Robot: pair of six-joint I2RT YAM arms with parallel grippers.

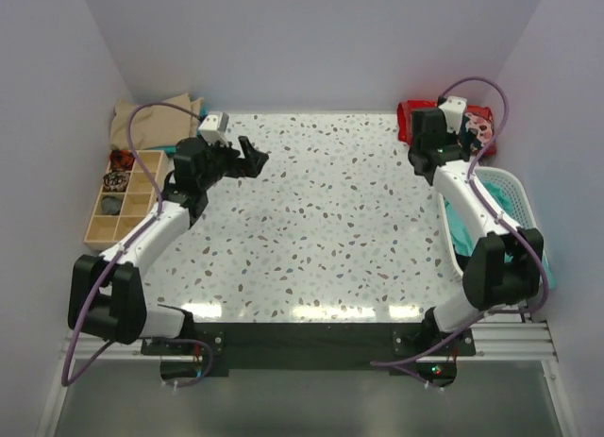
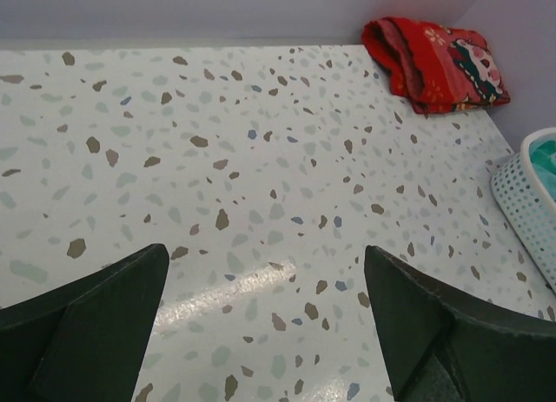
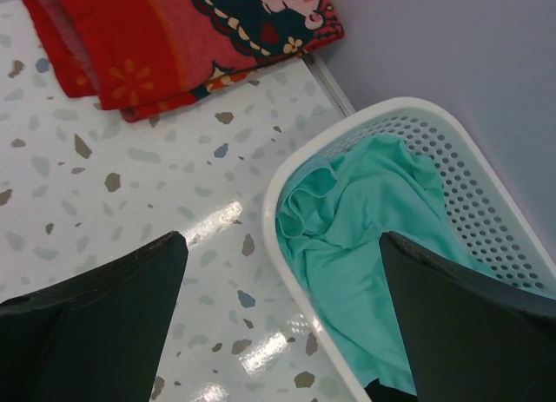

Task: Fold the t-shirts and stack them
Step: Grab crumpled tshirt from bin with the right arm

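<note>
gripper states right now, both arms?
Left gripper: open, empty, above the speckled terrazzo table.
Right gripper: open, empty, near the white perforated plastic basket holding a teal-green t-shirt.

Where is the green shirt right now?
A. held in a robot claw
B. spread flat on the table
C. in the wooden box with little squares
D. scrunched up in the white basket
D: the green shirt lies crumpled inside the white basket, as the right wrist view plainly shows.
</note>
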